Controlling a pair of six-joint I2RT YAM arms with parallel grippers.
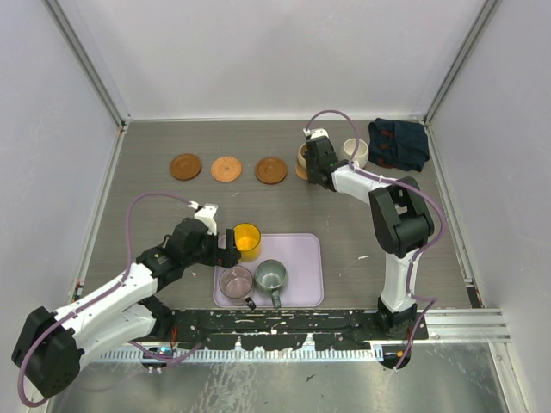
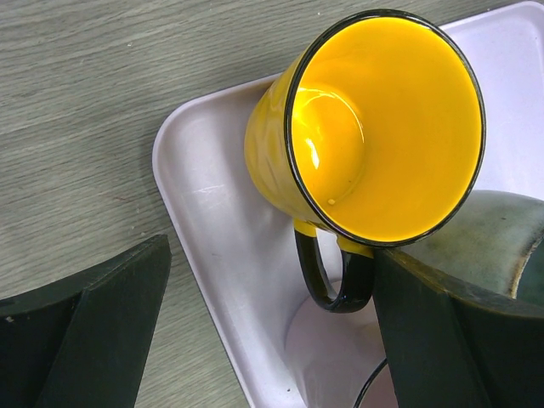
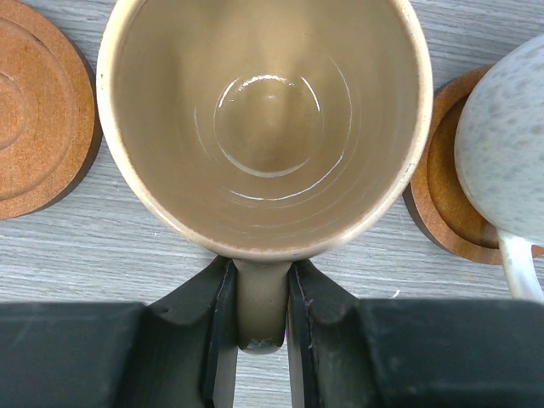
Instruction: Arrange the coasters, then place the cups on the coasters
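My right gripper is shut on the handle of the tan cup, which stands upright at the right end of the coaster row. A coaster lies under it. Three bare coasters form a line to its left. The white cup sits on another coaster to its right. My left gripper is open at the tray's left corner, with the yellow cup's black handle just inside its right finger. The pink cup and grey-green cup stand in front of the yellow cup.
The lilac tray lies near the front between the arms and holds three cups. A dark navy cloth is bunched at the back right corner, right of the white cup. Walls close the table on three sides.
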